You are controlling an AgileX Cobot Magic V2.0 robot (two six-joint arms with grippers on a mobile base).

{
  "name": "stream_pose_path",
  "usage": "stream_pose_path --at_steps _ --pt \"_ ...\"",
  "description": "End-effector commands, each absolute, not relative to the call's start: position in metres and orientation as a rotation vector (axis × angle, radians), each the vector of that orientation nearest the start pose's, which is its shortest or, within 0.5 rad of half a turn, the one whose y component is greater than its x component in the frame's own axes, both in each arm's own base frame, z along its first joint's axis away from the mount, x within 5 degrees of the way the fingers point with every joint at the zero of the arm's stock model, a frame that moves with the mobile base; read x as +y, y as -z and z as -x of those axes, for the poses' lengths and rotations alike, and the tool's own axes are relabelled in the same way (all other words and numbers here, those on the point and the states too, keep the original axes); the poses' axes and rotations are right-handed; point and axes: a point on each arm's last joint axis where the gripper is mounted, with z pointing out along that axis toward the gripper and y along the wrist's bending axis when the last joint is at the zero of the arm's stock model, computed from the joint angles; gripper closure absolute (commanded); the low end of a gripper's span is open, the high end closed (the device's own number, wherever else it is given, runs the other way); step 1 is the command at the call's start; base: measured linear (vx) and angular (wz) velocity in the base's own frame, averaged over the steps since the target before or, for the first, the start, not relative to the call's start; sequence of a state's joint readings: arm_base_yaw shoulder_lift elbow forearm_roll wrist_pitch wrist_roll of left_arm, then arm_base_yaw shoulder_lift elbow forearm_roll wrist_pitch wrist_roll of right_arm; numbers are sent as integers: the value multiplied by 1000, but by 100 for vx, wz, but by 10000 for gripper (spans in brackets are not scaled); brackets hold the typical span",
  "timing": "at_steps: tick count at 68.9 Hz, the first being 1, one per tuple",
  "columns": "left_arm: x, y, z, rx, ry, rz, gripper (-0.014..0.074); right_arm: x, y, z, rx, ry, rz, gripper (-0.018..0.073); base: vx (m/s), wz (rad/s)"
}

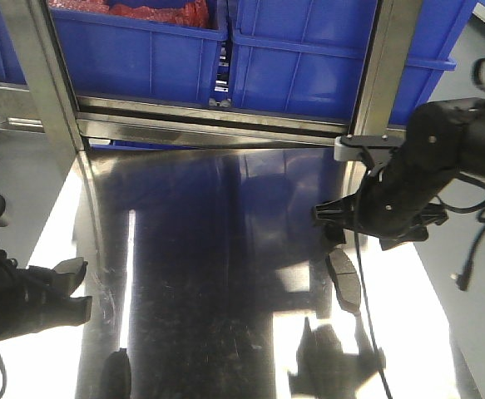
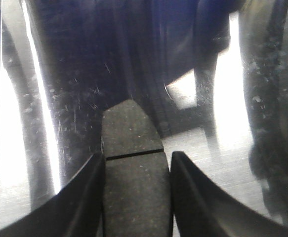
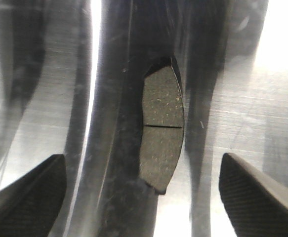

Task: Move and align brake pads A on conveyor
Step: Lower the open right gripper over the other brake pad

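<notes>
left gripper (image 2: 136, 157): smooth black curved fingers pressed against both long edges of the left pad, no gap showing
left pad (image 2: 134, 173): flat, dark grey, grainy, rounded tip, thin groove across its middle
right gripper (image 3: 143, 163): spread wide, holding nothing
right pad (image 3: 161, 128): grainy grey crescent, grooved, flat on the table, untouched
table (image 1: 225, 249): shiny scratched steel
bins (image 1: 309, 58): blue plastic, behind the table

Two brake pads: first pad (image 2: 134, 143), second pad (image 3: 162, 113). Two grippers: left gripper (image 1: 77, 288), right gripper (image 3: 141, 160). Two big blue bins: left bin (image 1: 142, 51), right bin (image 1: 309, 71). One steel table (image 1: 225, 249).
</notes>
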State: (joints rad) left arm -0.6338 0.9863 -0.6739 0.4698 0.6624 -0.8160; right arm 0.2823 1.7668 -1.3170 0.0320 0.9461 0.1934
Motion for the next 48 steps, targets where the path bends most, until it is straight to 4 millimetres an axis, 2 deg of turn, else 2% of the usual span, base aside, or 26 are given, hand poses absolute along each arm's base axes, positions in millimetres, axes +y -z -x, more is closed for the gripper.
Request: stream_pose_path --at_steps 1,16,48 --pt "-92 -294 -166 2281 225 -130 524 104 -247 -355 2855 -132 102 -33 0 0" --pt "-92 -294 -166 2281 225 -130 524 105 -221 -365 2904 -83 122 -33 0 0" --pt "-92 -294 -166 2281 225 -130 524 107 -195 -372 2951 -67 123 -28 0 0"
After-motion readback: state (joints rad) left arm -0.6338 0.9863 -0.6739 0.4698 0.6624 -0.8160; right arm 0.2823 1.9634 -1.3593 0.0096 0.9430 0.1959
